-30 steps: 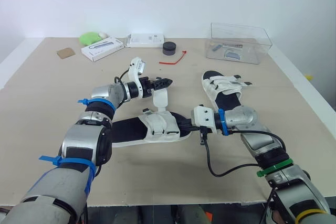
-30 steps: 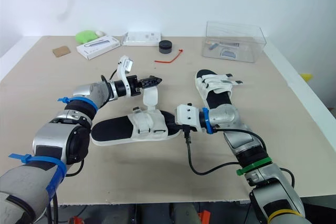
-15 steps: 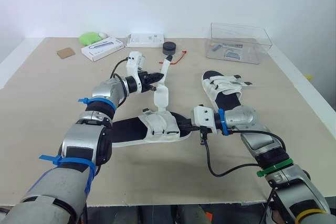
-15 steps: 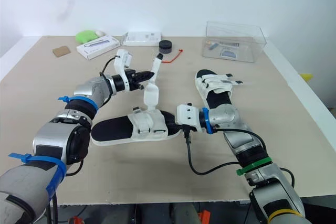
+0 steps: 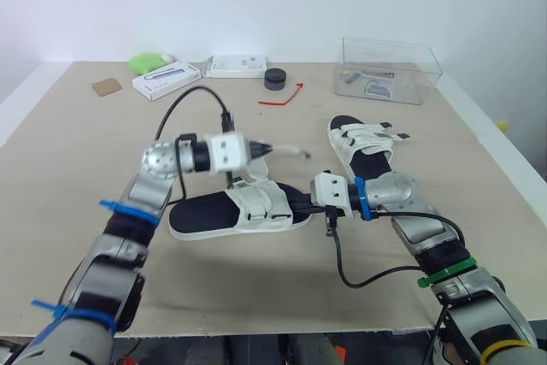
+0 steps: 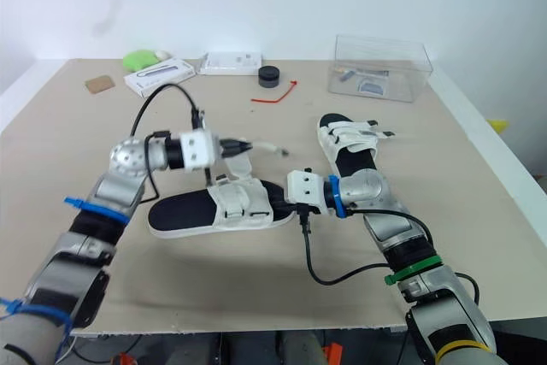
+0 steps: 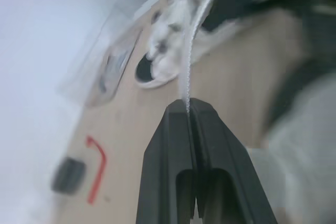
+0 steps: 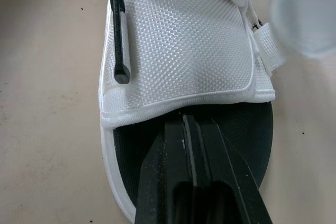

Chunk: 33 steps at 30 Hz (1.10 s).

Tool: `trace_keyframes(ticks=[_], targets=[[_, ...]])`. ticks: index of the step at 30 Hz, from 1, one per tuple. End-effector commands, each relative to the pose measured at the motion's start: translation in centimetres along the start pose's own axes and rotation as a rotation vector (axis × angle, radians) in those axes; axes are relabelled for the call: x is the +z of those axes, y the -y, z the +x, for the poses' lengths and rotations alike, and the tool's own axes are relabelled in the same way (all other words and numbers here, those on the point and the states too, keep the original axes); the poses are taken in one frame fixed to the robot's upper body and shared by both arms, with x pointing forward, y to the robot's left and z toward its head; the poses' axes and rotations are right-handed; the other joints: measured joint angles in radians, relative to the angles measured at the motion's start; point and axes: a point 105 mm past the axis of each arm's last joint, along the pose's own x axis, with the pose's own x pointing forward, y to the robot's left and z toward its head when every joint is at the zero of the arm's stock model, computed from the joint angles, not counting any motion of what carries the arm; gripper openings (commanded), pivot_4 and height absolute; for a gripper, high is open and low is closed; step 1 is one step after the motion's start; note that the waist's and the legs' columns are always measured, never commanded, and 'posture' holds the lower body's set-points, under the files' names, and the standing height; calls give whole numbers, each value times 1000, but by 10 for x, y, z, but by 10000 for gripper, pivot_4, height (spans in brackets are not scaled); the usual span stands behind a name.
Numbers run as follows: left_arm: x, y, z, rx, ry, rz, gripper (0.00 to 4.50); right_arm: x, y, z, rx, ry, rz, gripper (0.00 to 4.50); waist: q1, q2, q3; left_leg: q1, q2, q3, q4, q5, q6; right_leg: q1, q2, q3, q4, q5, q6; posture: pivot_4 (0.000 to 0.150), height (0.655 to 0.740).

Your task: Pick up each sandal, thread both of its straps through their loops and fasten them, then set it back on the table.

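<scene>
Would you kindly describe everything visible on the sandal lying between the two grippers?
The near sandal lies flat on the table, sole down: black footbed, white woven upper with a black loop. The left gripper, shut, holds one white strap out above it; the right gripper, shut, rests on its footbed.

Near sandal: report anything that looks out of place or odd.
One strap of the near sandal is not fastened: it stretches sideways off the shoe, pinched in the shut left tool. The shut right tool rests on its black footbed. Nothing looks damaged.
</scene>
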Motion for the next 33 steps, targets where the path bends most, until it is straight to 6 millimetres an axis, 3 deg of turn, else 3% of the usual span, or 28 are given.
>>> trace_keyframes(ticks=[1,6,13,16,21,26,30,33], targets=[[32,-11,-10,11,92,314,732,-23,-13,2,50,-89,51,0,0,0,0,0,0,0,0,0,0,0,0,0,0,1,0,1500,7400],[42,3,-12,-94,140,509,732,-22,-11,6,63,-85,45,0,0,0,0,1,0,1,0,1,2,2,-1,-1,-1,2,0,1500,7400],[38,31,-4,-244,145,452,732,-21,-9,8,69,-79,39,0,-1,0,0,2,0,2,0,2,4,2,2,-3,-1,3,0,1500,7400],[41,30,-2,-255,147,421,9130,-22,-10,7,70,-81,39,0,-1,0,0,2,1,2,0,2,4,1,5,-3,-1,2,0,1500,7400],[45,17,-10,-230,118,305,32651,-24,-12,6,70,-85,45,0,-1,0,0,2,1,2,0,2,4,1,4,-3,-1,2,0,1500,7400],[43,-3,-32,-178,32,-107,32651,-25,-15,5,72,-87,49,0,-2,1,0,1,1,1,0,2,4,0,6,-3,-1,1,0,1500,7400],[47,-15,-59,-154,-5,-642,32651,-25,-15,4,75,-89,48,0,-3,0,0,0,2,0,0,2,4,0,7,-3,0,-3,5,1500,7400],[69,-3,-78,-254,33,-1080,32651,-25,-15,5,78,-87,47,0,-4,0,0,1,3,-1,0,2,4,0,7,-5,0,-5,6,1500,7400]])
